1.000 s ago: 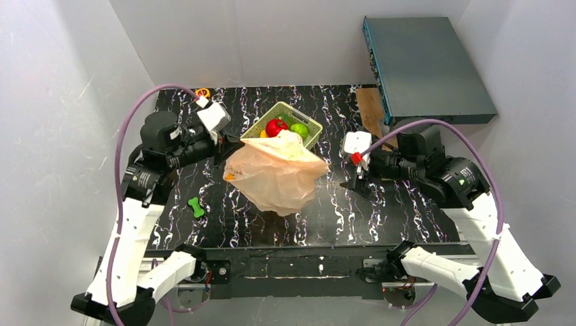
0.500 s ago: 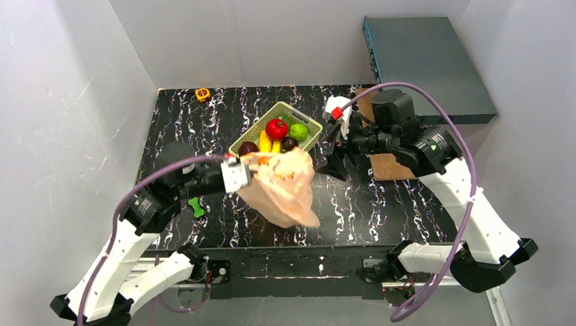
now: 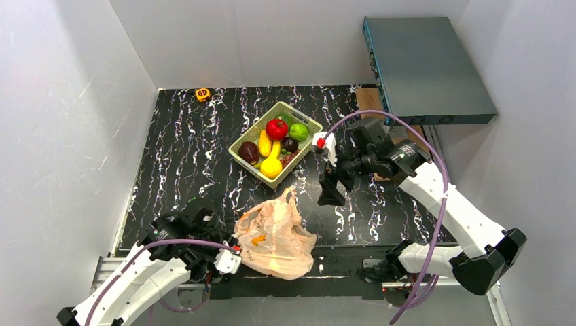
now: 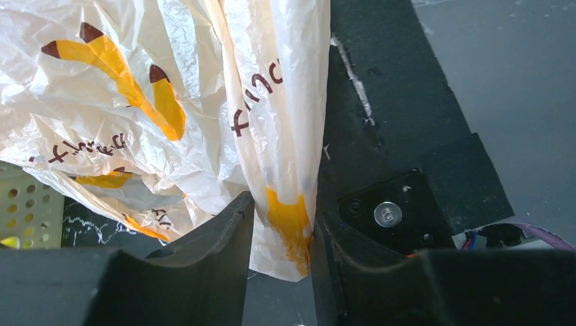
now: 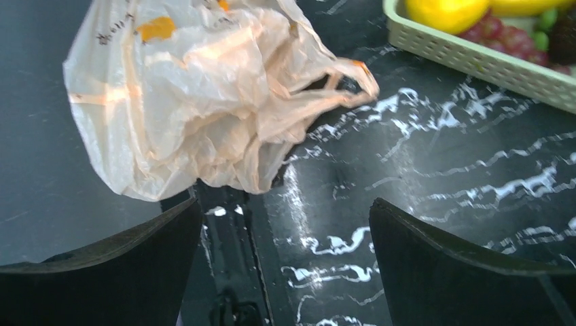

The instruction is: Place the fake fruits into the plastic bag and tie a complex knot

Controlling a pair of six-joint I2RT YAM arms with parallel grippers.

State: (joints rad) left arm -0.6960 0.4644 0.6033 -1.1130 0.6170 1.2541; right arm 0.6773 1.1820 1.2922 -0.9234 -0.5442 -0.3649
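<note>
The peach plastic bag (image 3: 275,234) lies crumpled at the table's near edge, partly over it. My left gripper (image 3: 231,258) is at the bag's left side. Its jaws stand a little apart, and a fold of the bag (image 4: 289,136) hangs loosely between them (image 4: 282,204). The bag's handle loops (image 5: 326,88) lie loose, and no knot is in view. The fake fruits sit in the green basket (image 3: 302,117): red apple (image 3: 276,128), lime (image 3: 299,131), plum (image 3: 248,151), citrus (image 3: 271,167). My right gripper (image 3: 331,193) hovers wide open and empty (image 5: 285,210) right of the bag.
A large grey box (image 3: 424,61) fills the back right corner, over a wooden board (image 3: 370,109). A small orange object (image 3: 202,94) sits at the back left. In the right wrist view the basket's wall (image 5: 475,61) is at the upper right, beyond the bag (image 5: 183,95).
The left arm has carried the bag from beside the basket down to the near table edge and eased its jaws apart. The right arm came down a little, its gripper still wide open.
</note>
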